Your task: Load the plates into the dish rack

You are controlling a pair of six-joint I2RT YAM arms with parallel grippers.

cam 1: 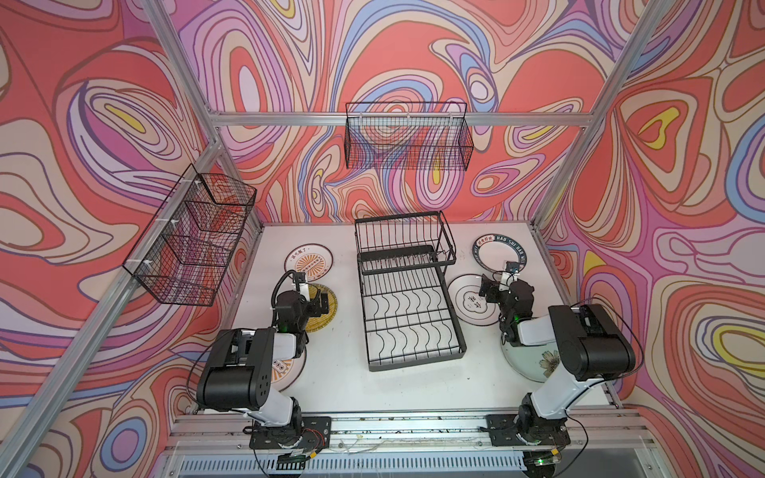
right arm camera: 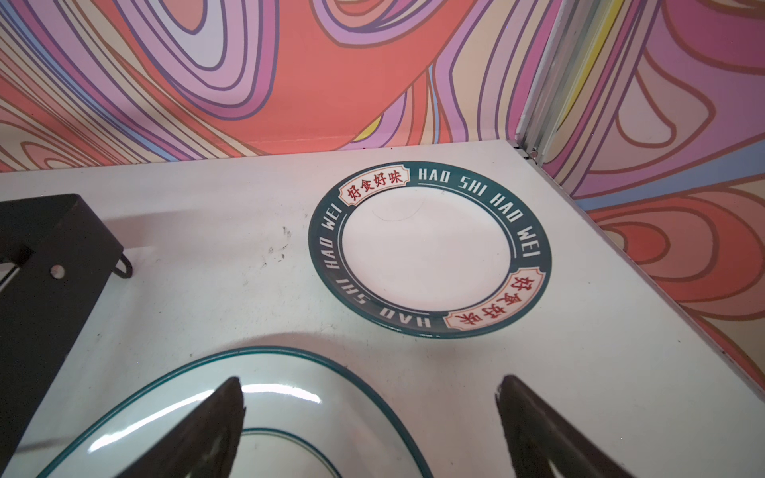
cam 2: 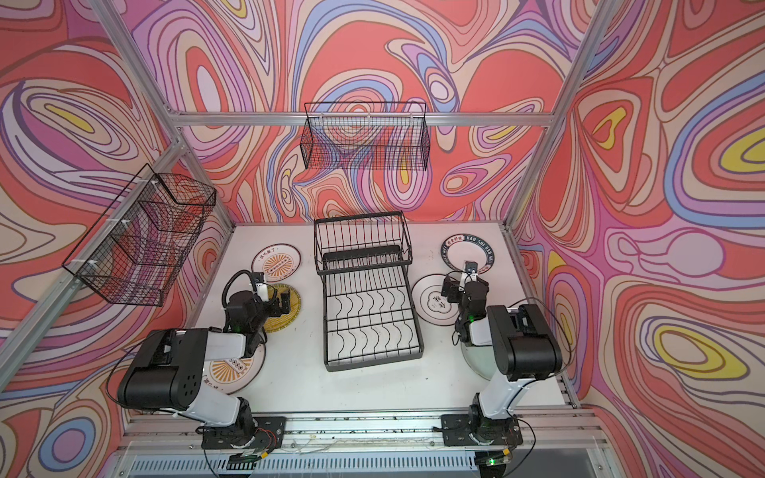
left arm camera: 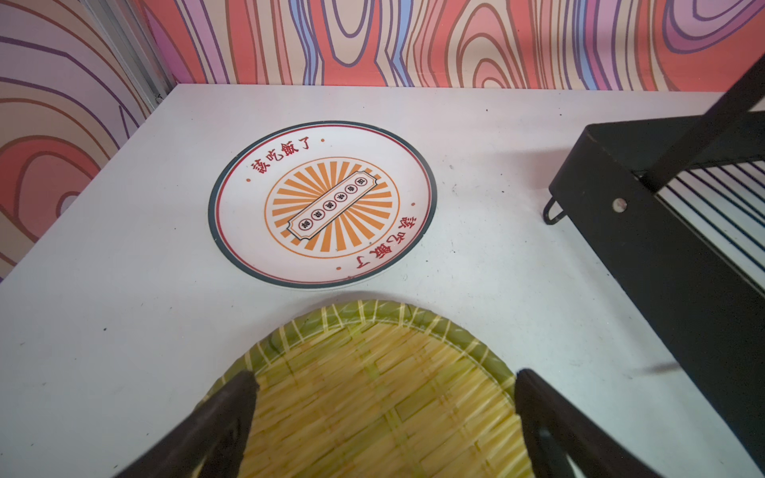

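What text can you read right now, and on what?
"HAO SHI HAO WEI": twice round the rim of the lettered plate.
"好食好味": red, on that plate's two cream labels.
"該吃飯了": red, twice on the far sunburst plate.
Too small to read: its centre banner, the cloud plate mark, the near sunburst plate lettering.

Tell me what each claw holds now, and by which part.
Nothing is held. The left claw stands open over the yellow woven plate, the right claw open over the cloud-outline plate.
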